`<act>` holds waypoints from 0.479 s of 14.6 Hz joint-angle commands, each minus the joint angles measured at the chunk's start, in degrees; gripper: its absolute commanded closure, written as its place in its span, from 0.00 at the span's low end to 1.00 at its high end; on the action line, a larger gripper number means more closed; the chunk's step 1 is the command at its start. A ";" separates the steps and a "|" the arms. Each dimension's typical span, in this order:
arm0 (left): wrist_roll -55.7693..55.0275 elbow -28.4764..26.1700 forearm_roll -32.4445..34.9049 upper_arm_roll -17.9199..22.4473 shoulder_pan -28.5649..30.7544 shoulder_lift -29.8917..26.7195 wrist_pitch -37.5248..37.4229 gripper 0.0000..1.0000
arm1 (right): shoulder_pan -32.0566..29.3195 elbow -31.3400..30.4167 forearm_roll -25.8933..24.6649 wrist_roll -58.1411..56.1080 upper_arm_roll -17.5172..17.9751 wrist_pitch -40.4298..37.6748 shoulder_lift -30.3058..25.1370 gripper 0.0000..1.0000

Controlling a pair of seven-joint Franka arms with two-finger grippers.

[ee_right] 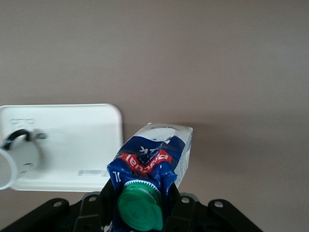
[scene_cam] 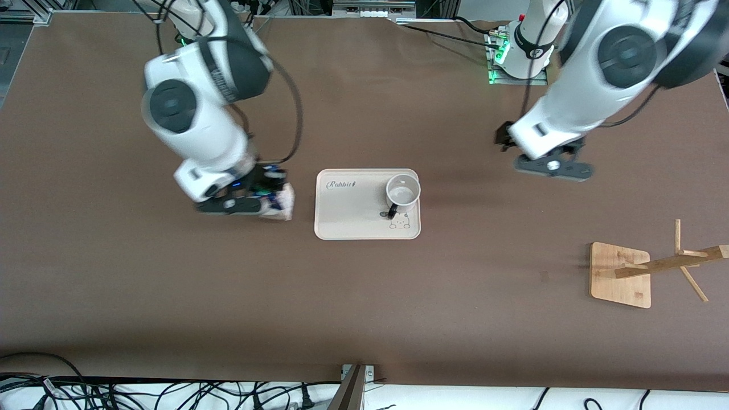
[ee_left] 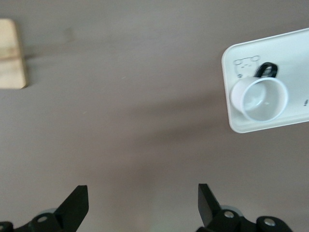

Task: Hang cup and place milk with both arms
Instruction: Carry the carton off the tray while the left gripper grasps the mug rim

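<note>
Two arms, one cup (scene_cam: pixel 403 192), one milk (scene_cam: pixel 281 200), one tray (scene_cam: pixel 347 210) and one wooden rack (scene_cam: pixel 649 267) are counted on a single brown table (scene_cam: pixel 364 296); the matte tabletop fills nearly the whole front view, with cables along the edge nearest the front camera and the arm bases at the edge farthest from it.

The right gripper (scene_cam: pixel 267 196) is clamped on the milk just beside the tray, toward the right arm's end of the table; in the right wrist view the carton's blue top and green cap (ee_right: pixel 140 210) sit between the black fingers (ee_right: pixel 91 210), its body tilted away from the tray; whether it touches the table cannot be told.

The left gripper (scene_cam: pixel 549 162) hangs over bare table between tray and rack, its fingers (ee_left: pixel 77 205) spread wide apart, holding nothing.

The cup stands upright on the tray at the corner toward the left arm's end, handle (scene_cam: pixel 392 213) pointing toward the front camera; the rack lies near the table edge at the left arm's end, well apart from the tray; broad bare tabletop surrounds the tray on the sides nearer to and farther from the front camera.
</note>
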 commanded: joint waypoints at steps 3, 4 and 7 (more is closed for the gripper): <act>-2.64 1.97 0.02 -3.18 -6.99 12.06 15.61 0.00 | 0.06 -0.42 1.78 -9.13 -7.33 -3.79 -2.27 0.59; -4.21 1.97 -0.15 -3.27 -7.62 14.34 20.17 0.00 | 0.06 -0.42 1.60 -9.40 -8.12 -4.84 -2.27 0.59; -10.98 1.97 0.37 -2.83 -13.32 19.36 28.64 0.00 | 0.06 -1.12 0.64 -11.68 -10.22 -8.63 -2.00 0.59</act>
